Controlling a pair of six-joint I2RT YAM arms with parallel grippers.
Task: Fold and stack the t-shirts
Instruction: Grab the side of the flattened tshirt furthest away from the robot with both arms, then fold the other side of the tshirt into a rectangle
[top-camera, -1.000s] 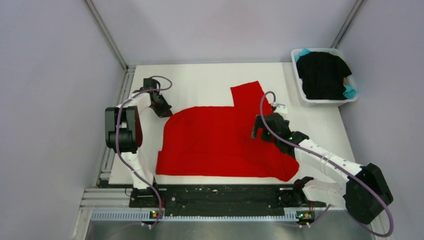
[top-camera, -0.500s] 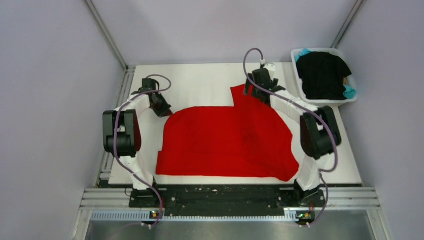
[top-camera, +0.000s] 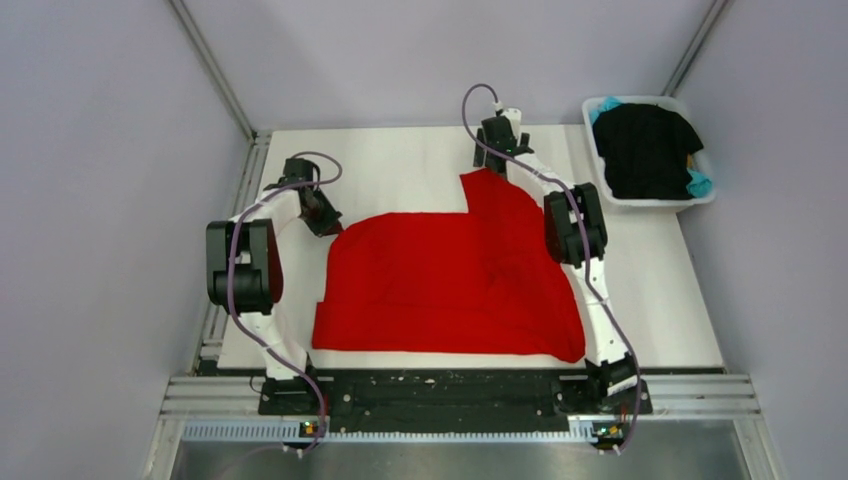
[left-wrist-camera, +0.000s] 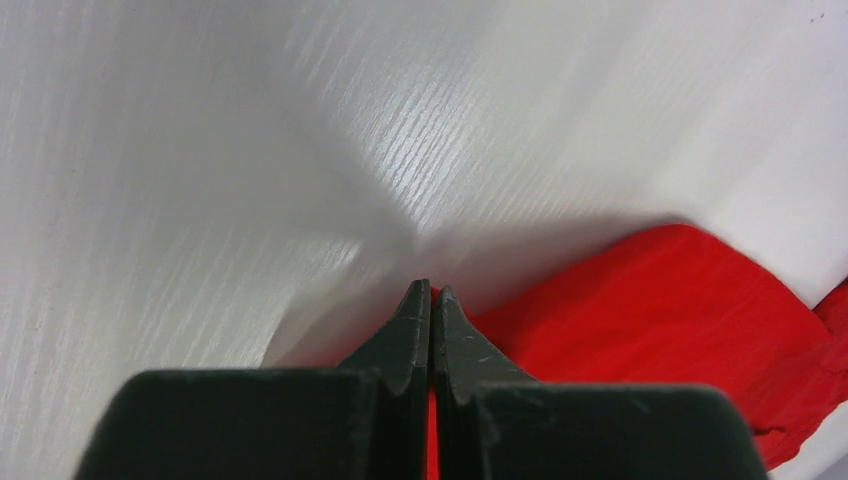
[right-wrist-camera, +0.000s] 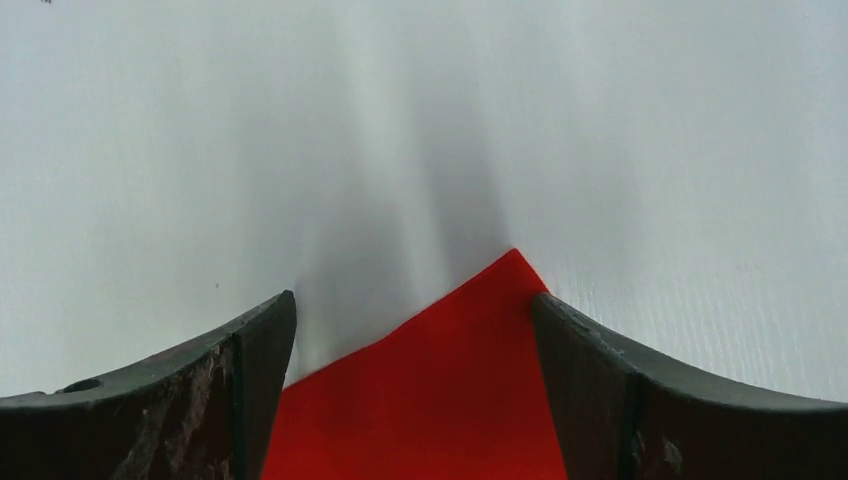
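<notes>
At the left gripper (top-camera: 324, 217), the fingers are pressed fully together, with a sliver of the red t-shirt (top-camera: 450, 285) caught between them at its far left edge. Rightward from those fingers the shirt lies flat on the white table (top-camera: 400, 160), its long axis running left to right, with one squared flap pointing away from the arms. That flap's corner lies between the wide-apart fingers of the right gripper (right-wrist-camera: 413, 300), not gripped. Further right, a black t-shirt (top-camera: 645, 150) fills a white tub (top-camera: 612, 203).
</notes>
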